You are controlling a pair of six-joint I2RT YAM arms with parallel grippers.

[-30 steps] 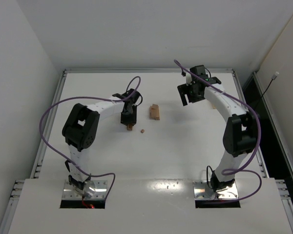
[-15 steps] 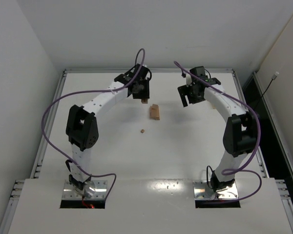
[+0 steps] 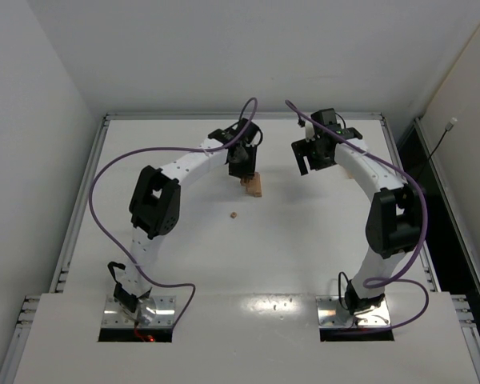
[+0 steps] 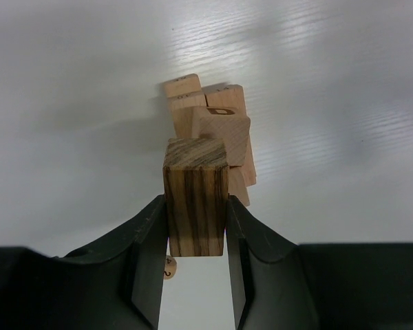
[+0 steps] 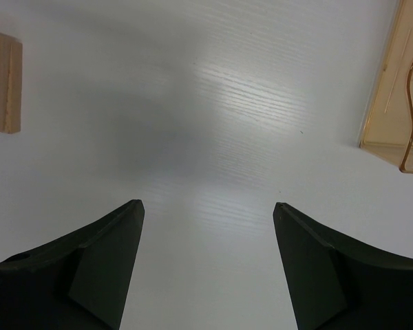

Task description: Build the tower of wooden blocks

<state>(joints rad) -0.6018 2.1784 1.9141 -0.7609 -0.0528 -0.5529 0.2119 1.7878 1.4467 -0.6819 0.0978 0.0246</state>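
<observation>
The tower [image 3: 257, 186] is a small stack of light-tan wood blocks at the table's middle back. In the left wrist view the tower [image 4: 217, 120] lies just beyond my fingers. My left gripper [image 3: 242, 170] is shut on a brown, dark-striped wood block [image 4: 196, 206] and holds it right beside the tower's left side, well above the table. My right gripper [image 3: 312, 160] hovers to the right of the tower, open and empty [image 5: 206, 206]. The tower's edge [image 5: 3, 82] shows at the far left of the right wrist view.
A small round tan disc [image 3: 234, 214] lies on the table in front of the tower; it also shows below my held block [image 4: 168, 268]. A translucent tan plastic tray [image 5: 399, 89] sits at the right edge of the right wrist view.
My left arm has swung from the table's middle toward the back and then right, bringing the block up against the tower. The right arm has not moved.
</observation>
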